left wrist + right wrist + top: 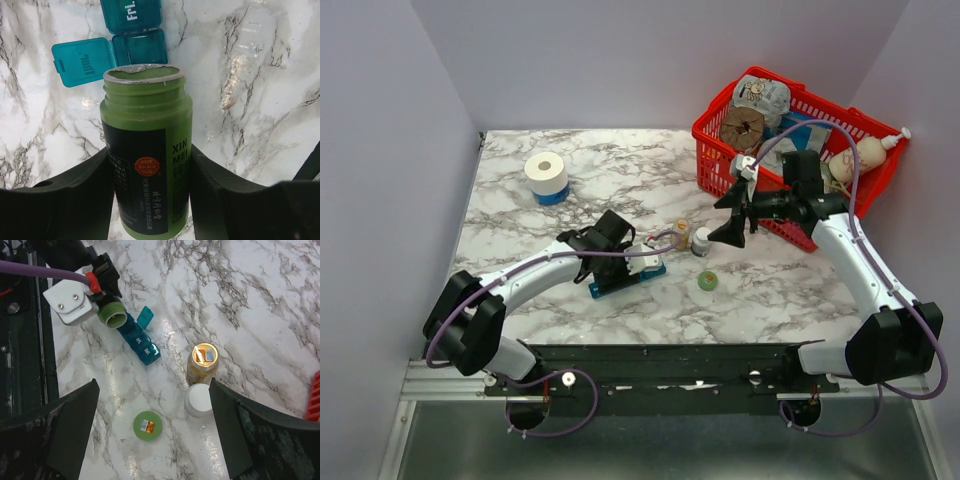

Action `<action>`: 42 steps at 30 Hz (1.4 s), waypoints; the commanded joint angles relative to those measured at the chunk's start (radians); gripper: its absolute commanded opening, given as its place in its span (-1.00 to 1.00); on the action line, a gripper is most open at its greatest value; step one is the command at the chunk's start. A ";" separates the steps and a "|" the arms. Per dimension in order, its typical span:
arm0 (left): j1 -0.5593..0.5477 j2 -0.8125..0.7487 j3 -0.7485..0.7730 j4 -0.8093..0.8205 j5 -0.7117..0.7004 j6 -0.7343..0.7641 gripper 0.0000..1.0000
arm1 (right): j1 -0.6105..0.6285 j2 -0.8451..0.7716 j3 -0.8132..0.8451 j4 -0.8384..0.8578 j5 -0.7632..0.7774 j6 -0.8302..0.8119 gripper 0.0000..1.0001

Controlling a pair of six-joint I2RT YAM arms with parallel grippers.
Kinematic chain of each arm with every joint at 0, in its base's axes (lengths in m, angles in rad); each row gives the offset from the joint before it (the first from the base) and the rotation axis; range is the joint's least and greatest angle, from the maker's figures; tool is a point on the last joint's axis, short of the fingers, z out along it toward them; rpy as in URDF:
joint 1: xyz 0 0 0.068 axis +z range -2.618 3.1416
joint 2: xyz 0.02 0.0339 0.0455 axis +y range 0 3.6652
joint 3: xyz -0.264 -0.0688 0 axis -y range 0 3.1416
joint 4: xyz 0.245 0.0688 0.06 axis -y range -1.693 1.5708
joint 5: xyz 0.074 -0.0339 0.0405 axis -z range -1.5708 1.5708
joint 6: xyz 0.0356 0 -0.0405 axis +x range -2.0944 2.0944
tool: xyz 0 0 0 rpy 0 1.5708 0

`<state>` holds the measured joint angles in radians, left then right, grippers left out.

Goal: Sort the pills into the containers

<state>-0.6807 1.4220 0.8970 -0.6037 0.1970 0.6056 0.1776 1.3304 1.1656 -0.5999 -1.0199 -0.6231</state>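
Spillage is the chief worry here. The left fingers point(65, 200) pinch an uncapped green bottle point(145, 110) round its body. Its mouth points at the teal pill box point(131, 20), which lies on the marble tabletop point(620, 170) just ahead of the left arm. One compartment point(140, 47) has its lid point(82, 61) flipped back; the neighbour marked "Fri." is closed. In the right wrist view the bottle mouth sits right at the middle of the pill box, though I cannot tell whether they touch. What is inside the bottle does not show.

My reading is that pouring into the open compartment is the step in hand. The opening is small and the bottle mouth looks at least as wide. Too steep a tilt could send several pills out at once, over the rim onto the tabletop or onto the closed lids. Torn foil at the mouth might also catch pills and then release them in a rush. The pill box looks light and nothing pins it, so a nudge from the bottle could slide it out of line.

The right fingers point(65, 435) are spread wide with nothing between them. They hang over an amber bottle point(202, 365) and a white-capped one point(199, 400), near the loose green cap point(147, 426). A careless descent could knock those over.
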 commanded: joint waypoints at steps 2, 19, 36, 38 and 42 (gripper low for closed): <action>-0.017 0.049 0.074 -0.063 -0.070 0.005 -1.00 | -0.016 0.007 -0.009 -0.005 -0.060 -0.027 1.00; -0.049 0.155 0.168 -0.136 -0.168 -0.021 -1.00 | -0.036 0.016 0.000 -0.046 -0.106 -0.052 1.00; -0.082 0.201 0.232 -0.229 -0.254 -0.041 -1.00 | -0.050 0.035 0.009 -0.070 -0.138 -0.061 1.00; -0.086 0.209 0.246 -0.240 -0.261 -0.047 -1.00 | -0.052 0.035 0.011 -0.072 -0.141 -0.061 1.00; -0.095 0.216 0.256 -0.251 -0.266 -0.047 -1.00 | -0.055 0.039 0.014 -0.080 -0.144 -0.066 1.00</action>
<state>-0.7620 1.6276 1.1202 -0.8181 -0.0242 0.5720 0.1341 1.3540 1.1656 -0.6544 -1.1172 -0.6636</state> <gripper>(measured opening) 0.603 0.997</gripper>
